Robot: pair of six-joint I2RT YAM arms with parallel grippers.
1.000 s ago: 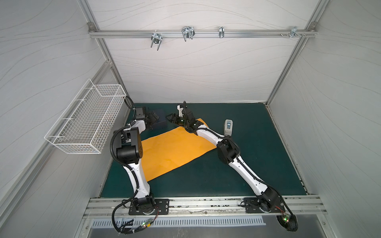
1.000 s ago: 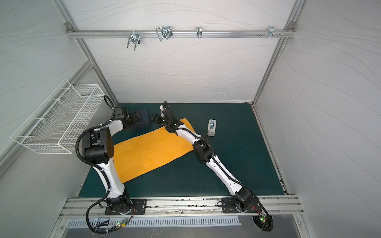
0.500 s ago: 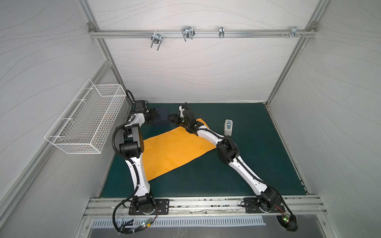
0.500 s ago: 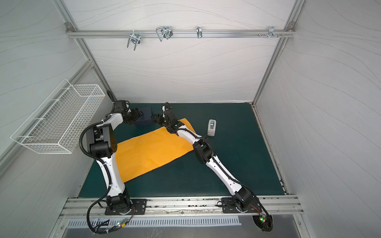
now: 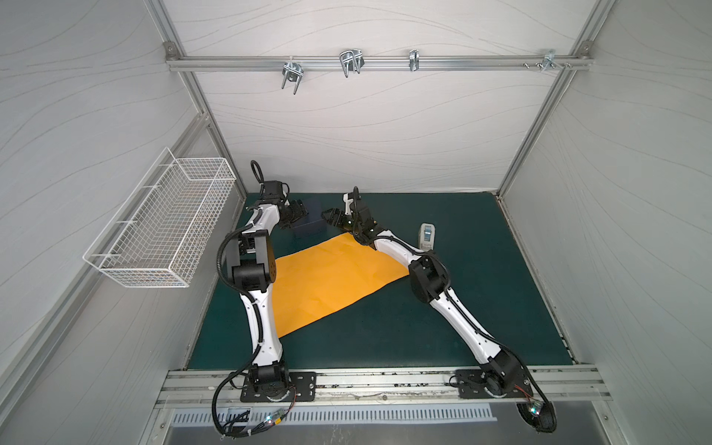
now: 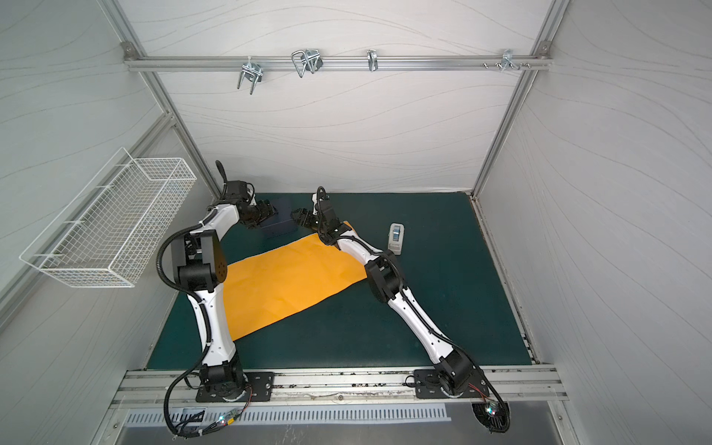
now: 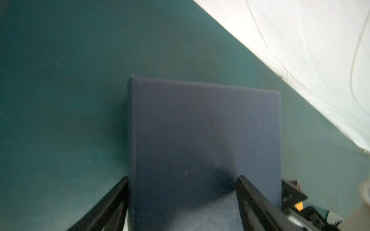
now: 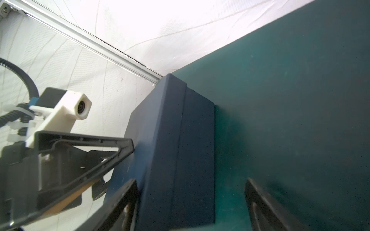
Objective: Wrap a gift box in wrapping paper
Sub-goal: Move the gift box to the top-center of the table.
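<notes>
Since before, our left gripper [image 5: 303,212] moved to the right with the gift box [image 5: 313,222]. We see both claws released; the right gripper [image 5: 327,215] flanks it.

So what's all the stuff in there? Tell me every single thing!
gift box: one, dark navy, on the mat at the far end, between the two grippers
wrapping paper: one, orange-yellow, flat on the mat's middle
tape dispenser: one, white-grey, on the mat beyond the right arm
mat: one, dark green, covers the floor
wire basket: one, white, on the left wall
metal clips: four, silver, on the back rail
arms: two, white and black
left gripper: black, open, at the box
right gripper: black, open, at the box
</notes>
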